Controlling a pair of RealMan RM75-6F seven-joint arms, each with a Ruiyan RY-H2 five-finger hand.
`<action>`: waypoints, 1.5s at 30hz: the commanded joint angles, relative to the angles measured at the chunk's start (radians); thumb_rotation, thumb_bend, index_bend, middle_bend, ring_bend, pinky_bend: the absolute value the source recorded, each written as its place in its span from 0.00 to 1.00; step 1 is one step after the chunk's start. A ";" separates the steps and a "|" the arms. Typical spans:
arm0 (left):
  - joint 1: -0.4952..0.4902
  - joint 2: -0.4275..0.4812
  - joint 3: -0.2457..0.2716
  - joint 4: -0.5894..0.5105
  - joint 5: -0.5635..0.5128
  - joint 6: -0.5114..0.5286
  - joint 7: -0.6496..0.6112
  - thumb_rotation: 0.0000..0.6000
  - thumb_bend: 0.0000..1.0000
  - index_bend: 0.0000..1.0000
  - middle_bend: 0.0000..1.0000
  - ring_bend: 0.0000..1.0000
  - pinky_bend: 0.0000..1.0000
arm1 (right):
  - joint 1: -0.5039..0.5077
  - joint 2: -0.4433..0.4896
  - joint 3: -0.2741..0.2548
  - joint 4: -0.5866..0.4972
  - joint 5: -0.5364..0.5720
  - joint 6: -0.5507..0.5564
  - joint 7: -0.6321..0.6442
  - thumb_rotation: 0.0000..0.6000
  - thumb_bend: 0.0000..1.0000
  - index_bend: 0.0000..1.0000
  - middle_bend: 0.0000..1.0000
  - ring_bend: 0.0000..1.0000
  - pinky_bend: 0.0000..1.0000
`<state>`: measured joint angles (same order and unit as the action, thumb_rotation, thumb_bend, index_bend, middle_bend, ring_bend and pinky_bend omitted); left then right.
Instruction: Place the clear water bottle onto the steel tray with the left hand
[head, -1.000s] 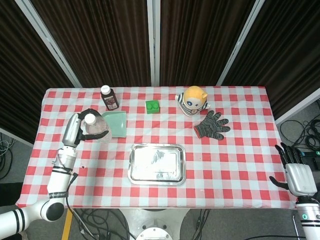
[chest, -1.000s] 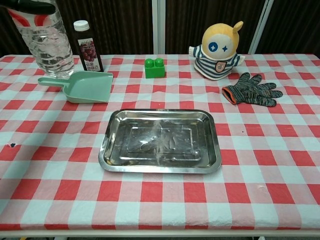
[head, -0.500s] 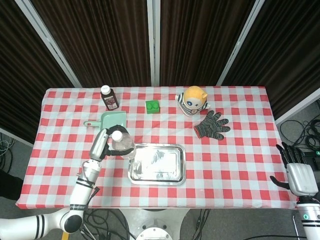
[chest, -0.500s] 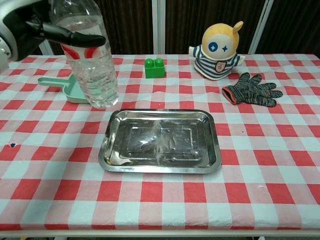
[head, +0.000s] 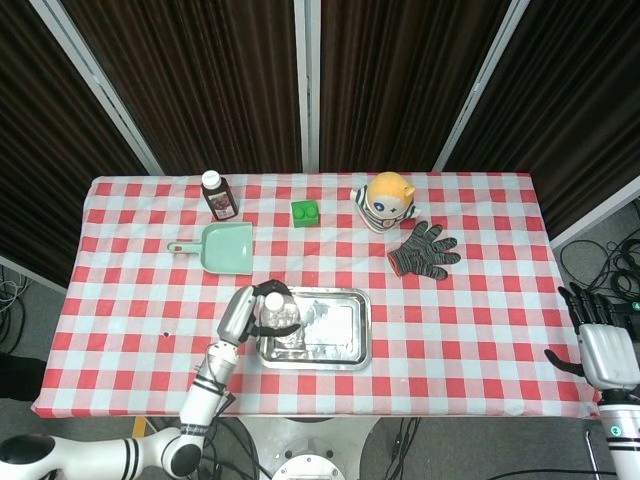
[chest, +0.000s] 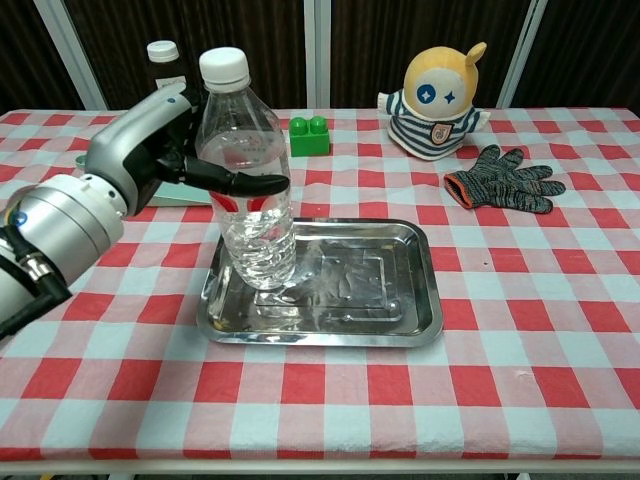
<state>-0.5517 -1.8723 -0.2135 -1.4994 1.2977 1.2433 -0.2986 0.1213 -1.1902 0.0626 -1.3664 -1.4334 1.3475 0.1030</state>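
Bottle over the tray, I've got it in the left hand (chest: 150, 140)

My fingers wrap the clear plastic water bottle (chest: 248, 200), upright just right of my palm, above the rectangular steel tray's (chest: 400, 325) left end; right hand (head: 605, 345) hangs spread, holding nothing.

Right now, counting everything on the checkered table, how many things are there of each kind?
Bottles: 2, the clear water bottle held by the left hand and the dark juice bottle
Trays: 1, steel tray
Dustpans: 1, green dustpan
Toy bricks: 1, green brick
Plush toys: 1, yellow plush toy
Gloves: 1, grey glove
Total: 7
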 joint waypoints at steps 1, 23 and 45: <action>0.003 -0.025 0.004 0.034 0.020 0.006 -0.025 1.00 0.21 0.58 0.64 0.53 0.57 | 0.001 -0.001 0.000 0.001 0.001 -0.002 0.000 1.00 0.10 0.00 0.00 0.00 0.00; 0.019 -0.097 0.027 0.195 0.093 0.011 -0.134 1.00 0.19 0.52 0.62 0.51 0.55 | 0.006 -0.006 0.007 0.015 0.022 -0.024 0.009 1.00 0.10 0.00 0.00 0.00 0.00; 0.024 -0.075 0.027 0.155 0.136 0.013 -0.166 1.00 0.01 0.26 0.37 0.29 0.34 | 0.006 0.000 0.008 0.009 0.028 -0.030 0.018 1.00 0.10 0.00 0.00 0.00 0.00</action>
<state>-0.5257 -1.9530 -0.1835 -1.3361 1.4332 1.2584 -0.4690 0.1271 -1.1907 0.0701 -1.3572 -1.4058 1.3171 0.1208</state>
